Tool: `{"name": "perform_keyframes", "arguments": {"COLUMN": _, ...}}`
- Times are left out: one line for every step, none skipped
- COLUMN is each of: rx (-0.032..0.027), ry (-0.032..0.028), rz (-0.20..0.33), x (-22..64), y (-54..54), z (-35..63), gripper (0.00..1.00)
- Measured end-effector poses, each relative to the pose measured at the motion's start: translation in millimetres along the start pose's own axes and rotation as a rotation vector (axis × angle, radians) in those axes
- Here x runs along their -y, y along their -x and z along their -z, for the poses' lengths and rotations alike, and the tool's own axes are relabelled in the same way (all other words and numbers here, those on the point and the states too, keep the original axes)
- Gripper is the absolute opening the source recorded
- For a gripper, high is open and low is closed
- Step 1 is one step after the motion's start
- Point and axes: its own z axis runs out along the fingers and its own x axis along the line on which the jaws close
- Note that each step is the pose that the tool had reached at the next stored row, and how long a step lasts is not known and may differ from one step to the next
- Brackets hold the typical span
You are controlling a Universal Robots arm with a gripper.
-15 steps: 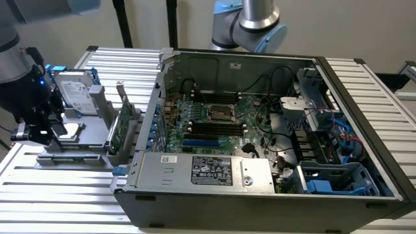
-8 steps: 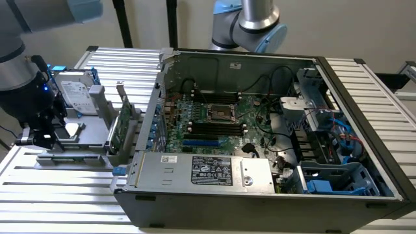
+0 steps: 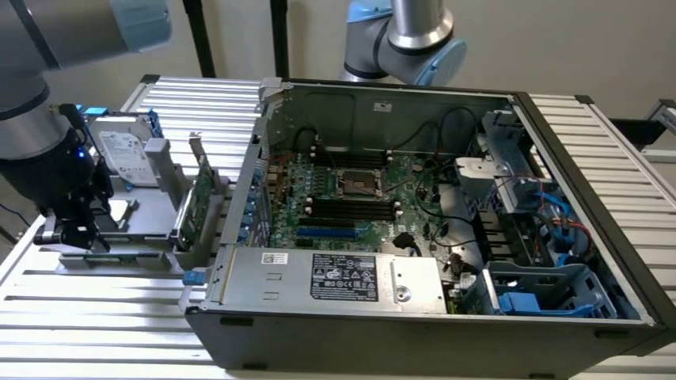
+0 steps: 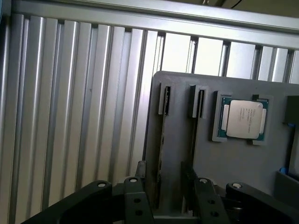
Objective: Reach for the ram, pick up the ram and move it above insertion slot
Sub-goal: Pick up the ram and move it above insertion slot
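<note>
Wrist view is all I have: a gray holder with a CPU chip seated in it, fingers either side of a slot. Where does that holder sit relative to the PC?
Observer: The gray holder sits outside the open PC case, on the exterior view's left, on the slatted metal table.
Operator: Anything tall between it and the case?
Observer: Yes. A green expansion card stands upright on the holder's side nearest the case.
</note>
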Motion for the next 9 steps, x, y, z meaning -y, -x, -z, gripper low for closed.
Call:
{"name": "perform_keyframes", "arguments": {"rx": 0.0001, "ry": 0.0000, "rz": 0.000, "x": 0.0, "y": 0.0, "z": -1.9, "gripper": 0.42}}
{"name": "perform_keyframes", "arguments": {"rx": 0.0002, "ry": 0.0000, "rz": 0.000, "x": 0.0, "y": -0.1, "z": -3.7, "gripper": 0.42}}
{"name": "perform_keyframes", "arguments": {"rx": 0.0004, "ry": -0.0001, "rz": 0.000, "x": 0.1, "y": -0.1, "z": -5.5, "gripper": 0.42}}
{"name": "perform_keyframes", "arguments": {"rx": 0.0005, "ry": -0.0002, "rz": 0.000, "x": 0.1, "y": -0.1, "z": -7.3, "gripper": 0.42}}
{"name": "perform_keyframes", "arguments": {"rx": 0.0008, "ry": -0.0001, "rz": 0.000, "x": 0.1, "y": -0.2, "z": -9.1, "gripper": 0.42}}
{"name": "perform_keyframes", "arguments": {"rx": 0.0010, "ry": -0.0001, "rz": 0.000, "x": 0.1, "y": -0.4, "z": -10.9, "gripper": 0.42}}
{"name": "perform_keyframes", "arguments": {"rx": 0.0014, "ry": -0.0002, "rz": 0.000, "x": 0.1, "y": -0.5, "z": -12.8, "gripper": 0.42}}
{"name": "perform_keyframes", "arguments": {"rx": 0.0017, "ry": -0.0002, "rz": 0.000, "x": 0.1, "y": -0.7, "z": -14.7, "gripper": 0.42}}
{"name": "perform_keyframes", "arguments": {"rx": 0.0020, "ry": -0.0003, "rz": 0.000, "x": 0.2, "y": -0.9, "z": -16.5, "gripper": 0.42}}
